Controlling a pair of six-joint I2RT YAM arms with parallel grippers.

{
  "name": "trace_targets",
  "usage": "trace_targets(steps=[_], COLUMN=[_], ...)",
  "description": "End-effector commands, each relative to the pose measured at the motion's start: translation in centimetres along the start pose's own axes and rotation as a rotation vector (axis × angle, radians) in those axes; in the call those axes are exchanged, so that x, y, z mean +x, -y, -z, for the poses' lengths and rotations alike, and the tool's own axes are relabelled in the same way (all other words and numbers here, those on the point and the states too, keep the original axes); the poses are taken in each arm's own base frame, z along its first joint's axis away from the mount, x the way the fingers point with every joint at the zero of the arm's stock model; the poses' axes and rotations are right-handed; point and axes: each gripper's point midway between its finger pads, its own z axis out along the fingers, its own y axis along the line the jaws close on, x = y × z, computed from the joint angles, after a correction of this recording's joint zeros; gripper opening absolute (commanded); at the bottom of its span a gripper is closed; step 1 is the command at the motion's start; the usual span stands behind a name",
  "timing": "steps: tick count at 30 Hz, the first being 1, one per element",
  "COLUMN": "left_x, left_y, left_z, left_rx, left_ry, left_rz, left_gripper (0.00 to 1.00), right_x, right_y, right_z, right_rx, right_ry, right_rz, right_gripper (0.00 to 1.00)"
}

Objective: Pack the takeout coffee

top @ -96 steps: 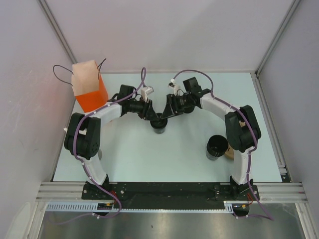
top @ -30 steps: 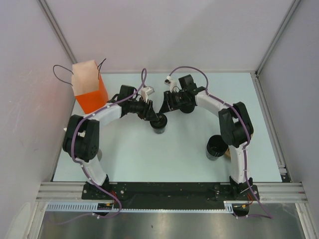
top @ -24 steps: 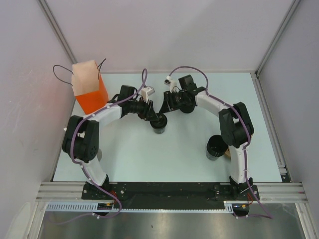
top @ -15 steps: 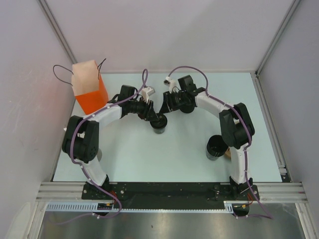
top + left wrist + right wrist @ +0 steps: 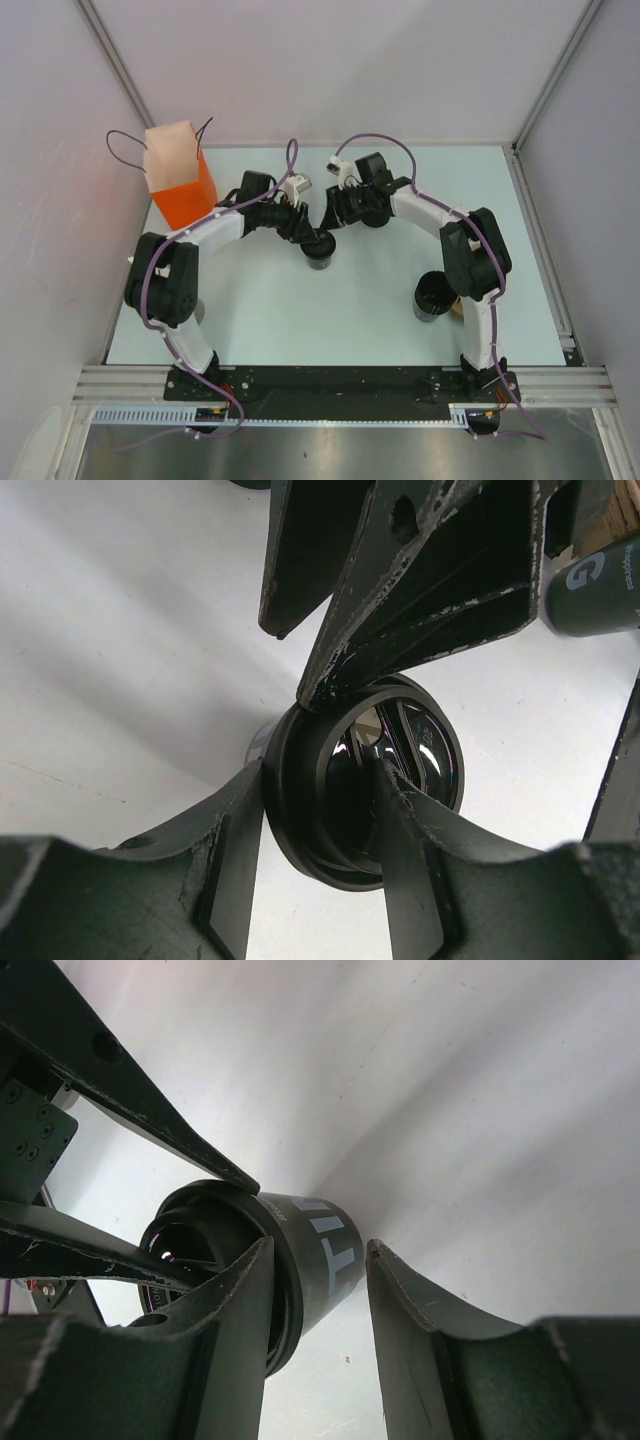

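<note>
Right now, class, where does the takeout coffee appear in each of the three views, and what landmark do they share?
Top external: takeout coffee, centre, where the arms meet.
Left wrist: lower centre, lid showing.
Right wrist: left of centre.
Shared landmark: the left hand.

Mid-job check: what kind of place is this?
Likely a lab robot cell, not a café: plain white panel walls boxing in a pale table, an aluminium frame rail at its near edge, and an orange paper bag as prop.
</note>
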Motion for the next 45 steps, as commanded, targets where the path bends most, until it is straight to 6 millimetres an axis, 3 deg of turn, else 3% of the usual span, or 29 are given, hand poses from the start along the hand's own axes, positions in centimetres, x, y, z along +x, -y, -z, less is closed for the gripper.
trace_targets(steps=[1, 6, 11, 14, 23, 35, 45], left_x=[6.3, 6.4, 6.4, 6.5, 6.3, 6.2, 6.1], left_y=[-2.4, -2.4, -2.4, -2.5, -2.6, -2.3, -2.1], left_z=[0.0, 0.0, 0.0, 0.0, -0.2, -0.2, -0.3], left_rx=[-0.115, -0.116, -0.117, -0.118, -0.117, -0.104, -0.096], left_ry=[-0.187, -0.188, -0.187, -0.189, -0.188, -0.177, -0.171], left_rz=[0.026, 0.029, 0.029, 0.028, 0.035, 0.041, 0.038], left_gripper=[0.49, 0.48, 0.47, 0.47, 0.47, 0.46, 0.46], right_x=[9.9, 3.6, -0.4, -1.7, -1.0, 0.3, 1.3], right_y=[2.6, 0.0, -1.7, -2.6, -5.3, -3.3, -2.5], right_z=[0.0, 2.2, 4.4, 5.6, 5.6, 2.0, 0.7], right_rx=[0.134, 0.02, -0.082, -0.139, -0.216, -0.089, -0.087], right_ry=[-0.324, -0.168, -0.05, -0.011, 0.003, -0.016, -0.042], right_rz=[-0.084, -0.073, -0.088, -0.103, -0.111, -0.154, -0.199], right_gripper=[0.46, 0.53, 0.64, 0.67, 0.68, 0.66, 0.48])
